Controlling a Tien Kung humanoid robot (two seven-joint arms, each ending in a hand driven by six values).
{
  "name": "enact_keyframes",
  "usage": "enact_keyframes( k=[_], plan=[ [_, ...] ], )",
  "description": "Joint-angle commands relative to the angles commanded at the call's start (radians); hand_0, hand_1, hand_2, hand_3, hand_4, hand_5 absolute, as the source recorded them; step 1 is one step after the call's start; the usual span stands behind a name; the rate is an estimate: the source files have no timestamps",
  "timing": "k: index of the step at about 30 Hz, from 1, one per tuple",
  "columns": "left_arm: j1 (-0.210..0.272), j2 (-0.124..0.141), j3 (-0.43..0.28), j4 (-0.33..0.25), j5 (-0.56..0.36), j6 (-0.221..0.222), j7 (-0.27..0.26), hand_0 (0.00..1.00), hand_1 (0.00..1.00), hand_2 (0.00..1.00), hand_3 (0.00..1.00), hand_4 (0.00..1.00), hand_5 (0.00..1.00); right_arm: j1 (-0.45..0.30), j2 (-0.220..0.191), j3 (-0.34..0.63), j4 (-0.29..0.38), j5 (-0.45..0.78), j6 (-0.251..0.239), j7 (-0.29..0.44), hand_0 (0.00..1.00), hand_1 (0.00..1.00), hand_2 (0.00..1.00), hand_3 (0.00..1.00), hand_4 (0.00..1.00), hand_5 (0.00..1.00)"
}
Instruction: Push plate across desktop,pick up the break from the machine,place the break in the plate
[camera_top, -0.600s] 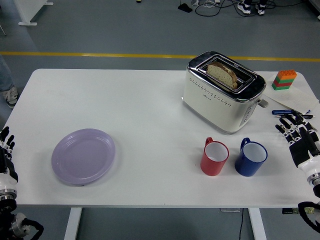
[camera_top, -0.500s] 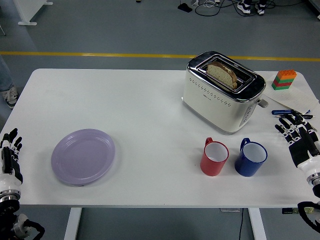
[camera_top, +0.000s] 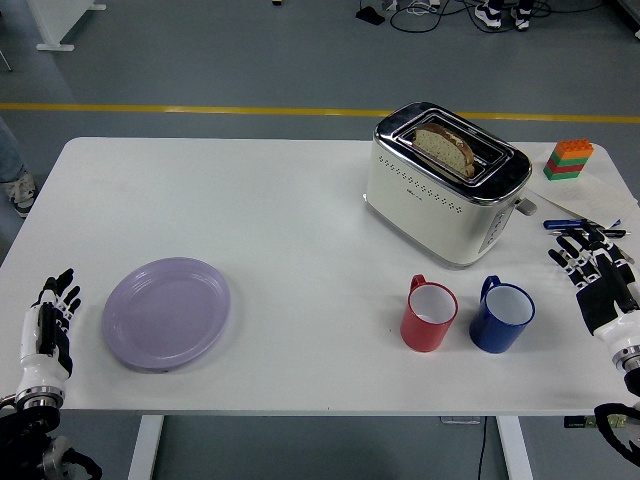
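A lilac plate (camera_top: 166, 312) lies empty on the white table (camera_top: 280, 220) near its front left. A slice of bread (camera_top: 443, 149) stands in the slot of the cream and chrome toaster (camera_top: 445, 184) at the back right. My left hand (camera_top: 50, 322) is over the table's left edge, just left of the plate and apart from it, fingers spread and holding nothing. At the right edge my right hand (camera_top: 597, 276) is held in the air with fingers spread, right of the mugs and in front of the toaster.
A red mug (camera_top: 429, 314) and a blue mug (camera_top: 502, 316) stand side by side in front of the toaster. A stack of coloured blocks (camera_top: 568, 159) and a blue pen (camera_top: 570, 223) lie at the far right.
My left hand has moved right and onto the table toward the plate. The right hand, plate and bread have not moved.
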Motion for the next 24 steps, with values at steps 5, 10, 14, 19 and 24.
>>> enact_keyframes(
  k=[5,10,14,19,24],
  plan=[
    [-0.014,0.0,0.027,0.014,-0.006,-0.003,-0.001,0.884,0.888,0.9,0.789,0.549,0.998,0.002,0.0,-0.002,0.0,0.0,0.0,0.0,0.726,0.673,0.664,0.623,0.52,0.313],
    [-0.03,0.002,0.049,0.023,-0.01,-0.008,0.002,0.884,0.888,0.9,0.789,0.549,0.998,0.002,-0.001,-0.002,-0.001,0.0,0.0,0.0,0.726,0.673,0.664,0.623,0.52,0.313],
    [-0.041,-0.001,0.063,0.029,-0.013,-0.018,0.006,0.88,0.885,0.897,0.788,0.544,0.998,0.004,-0.001,-0.002,-0.001,0.0,0.001,0.0,0.726,0.673,0.664,0.623,0.521,0.312],
    [-0.049,-0.009,0.079,0.033,-0.024,-0.025,0.008,0.884,0.883,0.898,0.788,0.543,0.998,0.003,-0.001,-0.002,-0.001,0.0,0.001,0.0,0.726,0.673,0.664,0.624,0.521,0.313],
    [-0.052,-0.018,0.098,0.034,-0.069,-0.037,0.008,0.881,0.883,0.898,0.788,0.54,0.998,0.003,-0.002,-0.001,-0.001,0.0,0.001,0.0,0.726,0.672,0.664,0.623,0.521,0.314]
  ],
)
